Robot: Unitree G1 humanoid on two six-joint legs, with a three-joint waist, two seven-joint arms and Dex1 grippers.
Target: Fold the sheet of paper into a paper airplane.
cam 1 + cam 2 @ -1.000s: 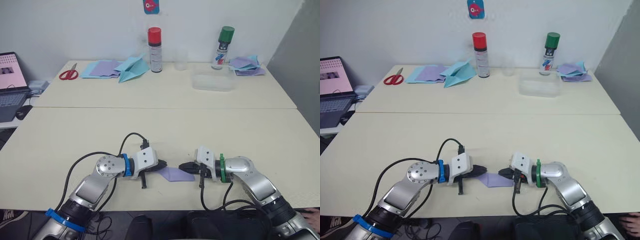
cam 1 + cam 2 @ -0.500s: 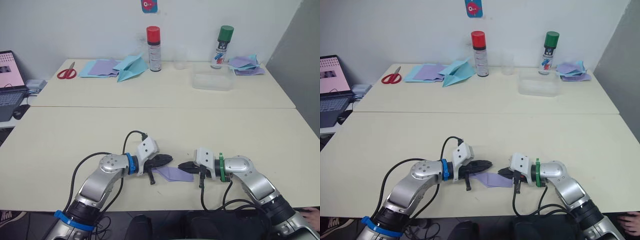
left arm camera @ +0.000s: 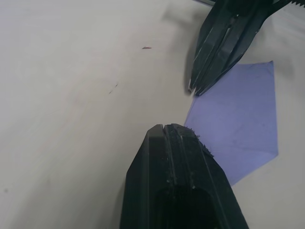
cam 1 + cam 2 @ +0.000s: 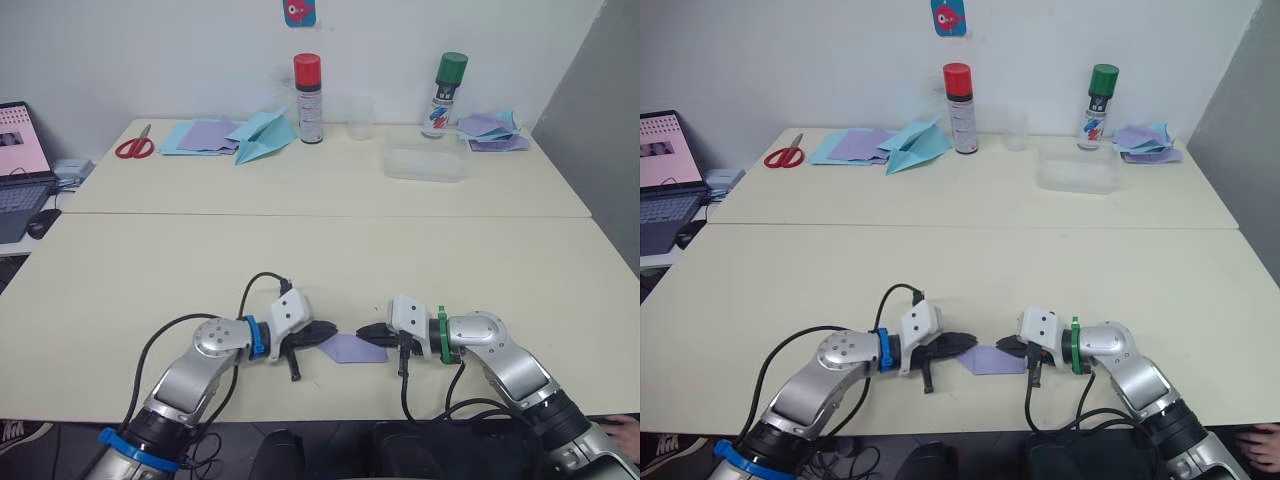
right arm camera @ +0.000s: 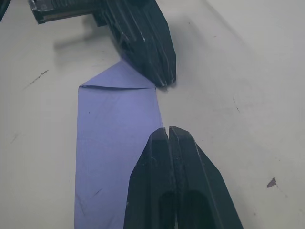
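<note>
While both arms lie low over the near edge of the table [image 4: 330, 250], the left gripper [image 4: 322, 333] has dropped back down from the raised, tilted pose it had half a second ago and now points level toward the right, its tip at the left point of the sheet of paper [image 4: 352, 347]. The right gripper [image 4: 368, 331] has barely shifted; it points left, its tip at the far right part of the sheet. In the wrist views both pairs of fingers are pressed together with nothing between them, so neither has hold of the paper; they seem to be bearing on it or resting at its edge.

The paper lies flat on the table between the two tips, already folded into a narrow strip with one pointed end toward the left arm, and a crease runs across the base of that point. It looks much the same as a second ago, so the dip of the left arm was probably a pressing stroke to firm a fold, not a new fold.

As I judge it, the nose is formed and the wings are still to come.

At the far side stand two spray cans [image 4: 307, 84], scissors [image 4: 135, 148] and other paper sheets [image 4: 215, 135], untouched.
</note>
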